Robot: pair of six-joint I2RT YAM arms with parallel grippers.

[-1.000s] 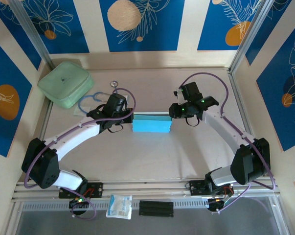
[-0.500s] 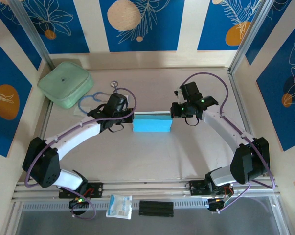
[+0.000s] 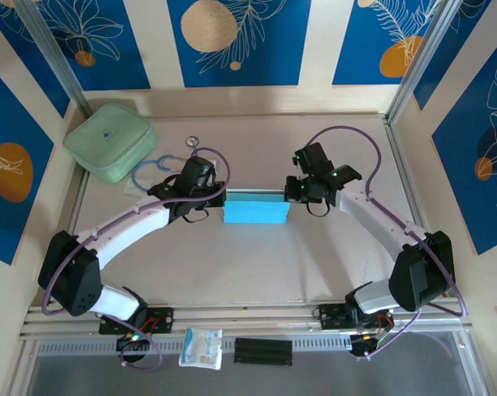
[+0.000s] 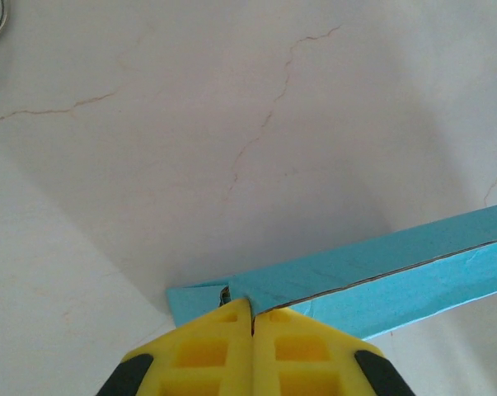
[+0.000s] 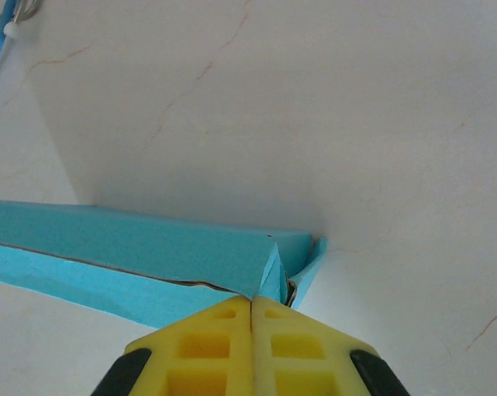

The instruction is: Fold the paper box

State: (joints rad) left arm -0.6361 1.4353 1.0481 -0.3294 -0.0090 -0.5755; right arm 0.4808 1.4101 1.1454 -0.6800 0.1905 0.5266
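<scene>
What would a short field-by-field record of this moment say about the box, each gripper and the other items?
paper box: sky-blue, opened up into a box shape, standing in the middle of the table
left gripper: fingers shut, tips at the box's left end
right gripper: fingers shut, tips at the box's right end, where an end flap sits slightly ajar
flap pinched: cannot tell for either gripper
other items: pale green case at far left; small packet at the near edge

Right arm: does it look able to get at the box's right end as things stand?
Likely yes. The right gripper sits at the right end of the box, jaws shut, tips against the corner where a flap stands ajar. Nothing lies between them.
</scene>
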